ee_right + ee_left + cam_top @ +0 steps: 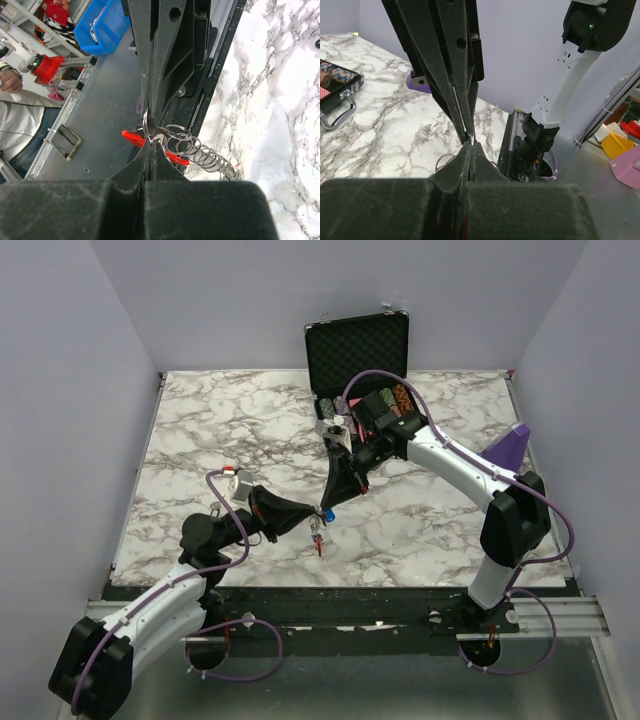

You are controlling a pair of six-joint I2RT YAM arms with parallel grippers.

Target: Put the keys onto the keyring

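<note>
My left gripper (pixel 317 516) and right gripper (pixel 325 508) meet tip to tip above the front middle of the marble table (pixel 200 440). The left gripper (pixel 470 144) is shut, and a sliver of red shows between its jaws. The red keyring (pixel 318 541) hangs just under it. In the right wrist view the keyring (pixel 131 138) runs across behind the shut right gripper (pixel 151 145), strung with several silver key rings (pixel 202 150). One silver ring (pixel 145 122) rises out of the right tips. A blue key tag (pixel 329 514) sits beside the tips.
An open black case (pixel 357 350) with poker chips (pixel 335 75) stands at the back of the table, behind the right arm. A purple object (pixel 510 445) lies at the right edge. The table's front edge and metal rail (pixel 350 605) run just below the grippers.
</note>
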